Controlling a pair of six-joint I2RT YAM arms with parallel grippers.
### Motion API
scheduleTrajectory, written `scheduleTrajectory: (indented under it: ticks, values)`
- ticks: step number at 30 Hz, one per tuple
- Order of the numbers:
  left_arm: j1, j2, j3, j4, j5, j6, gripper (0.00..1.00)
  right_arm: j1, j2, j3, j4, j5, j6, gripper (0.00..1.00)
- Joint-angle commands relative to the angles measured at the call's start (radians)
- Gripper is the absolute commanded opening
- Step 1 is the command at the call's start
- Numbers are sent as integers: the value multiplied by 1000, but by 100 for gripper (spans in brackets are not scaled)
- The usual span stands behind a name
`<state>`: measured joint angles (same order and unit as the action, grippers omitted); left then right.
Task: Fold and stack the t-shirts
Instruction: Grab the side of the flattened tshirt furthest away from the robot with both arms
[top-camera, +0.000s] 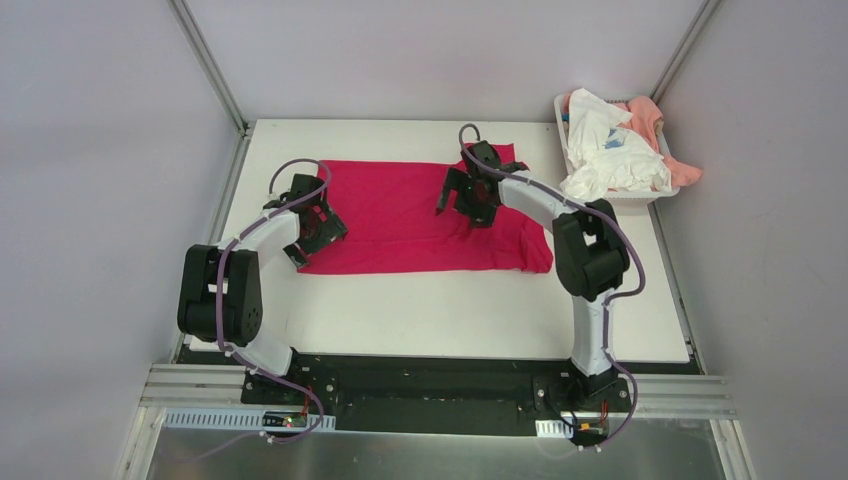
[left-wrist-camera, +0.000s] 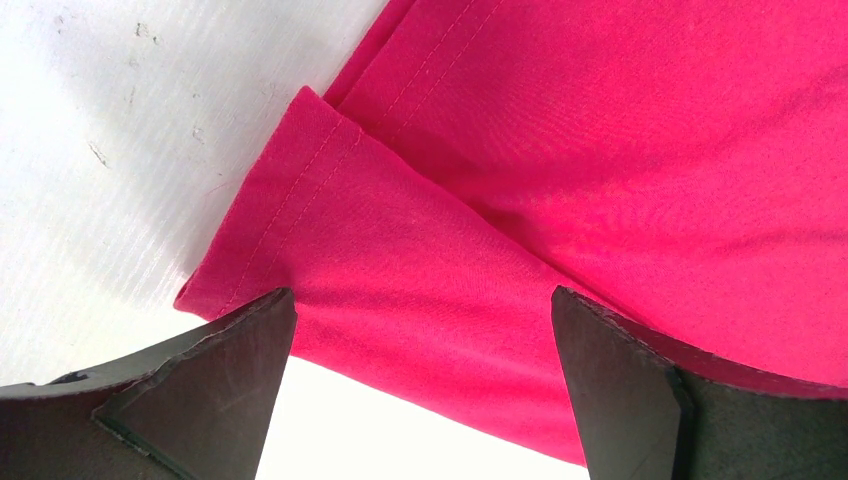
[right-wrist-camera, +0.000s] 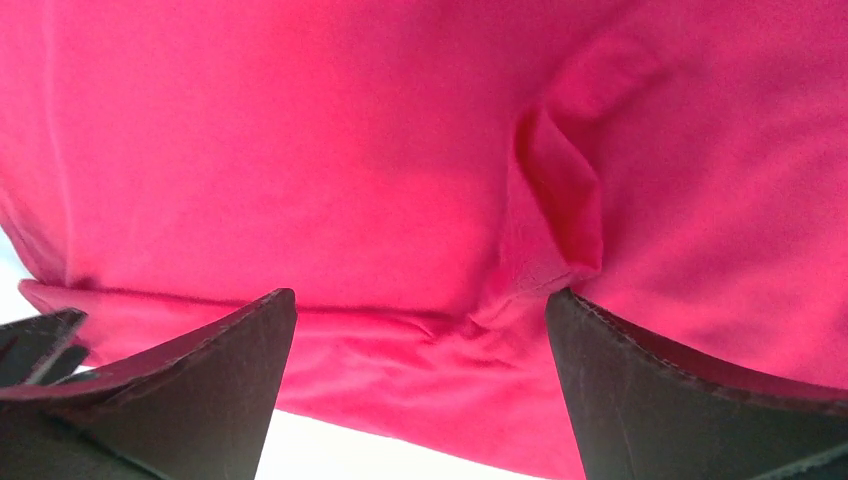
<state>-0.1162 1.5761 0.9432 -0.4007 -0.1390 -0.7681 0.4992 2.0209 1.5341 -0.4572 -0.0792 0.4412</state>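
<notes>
The magenta-red t-shirt (top-camera: 410, 220) lies spread flat across the middle of the white table. My left gripper (top-camera: 322, 222) is open over the shirt's left edge; in the left wrist view its jaws stand wide apart over a hemmed fold of the shirt (left-wrist-camera: 420, 270), holding nothing. My right gripper (top-camera: 466, 200) is open over the shirt's upper right part; in the right wrist view the jaws stand apart above wrinkled red cloth (right-wrist-camera: 400, 200) with a small crease (right-wrist-camera: 555, 200). White t-shirts (top-camera: 610, 150) and a peach-pink t-shirt (top-camera: 660, 125) are heaped at the back right.
A white plastic basket (top-camera: 562, 120) at the table's back right corner holds the heaped shirts. Bare white table (top-camera: 450, 310) lies in front of the red shirt. Grey walls stand close on the left, back and right.
</notes>
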Motion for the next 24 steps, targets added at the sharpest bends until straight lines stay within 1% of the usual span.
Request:
scheduleTrajectory:
  ticks: [1, 4, 6, 8, 9, 13, 15, 17, 19, 24]
  values:
    - [6, -37, -4, -10, -12, 13, 99, 14, 98, 172, 29, -37, 5, 99]
    - [6, -41, 1, -10, -2, 13, 99, 32, 161, 313, -6, -50, -6, 99]
    - [6, -46, 4, -10, 4, 15, 99, 43, 157, 339, -51, -26, -23, 99]
    - [6, -54, 7, -9, 13, 13, 99, 48, 98, 262, -61, 44, -32, 99]
    - [6, -55, 10, -10, 18, 13, 99, 45, 37, 202, -64, 88, -34, 99]
    - [6, -44, 22, -9, 36, 12, 99, 27, -193, -120, -36, 225, -25, 99]
    - [4, -29, 29, -8, 43, 9, 99, 16, -284, -252, -18, 240, -20, 99]
    - [4, -12, 33, -5, 45, 8, 99, -3, -334, -354, -8, 209, -15, 99]
    - [4, 7, 38, -3, 45, 9, 99, -27, -350, -406, 14, 167, -20, 99]
    - [4, 31, 39, 0, 24, 11, 99, -88, -336, -456, 45, 167, -27, 99]
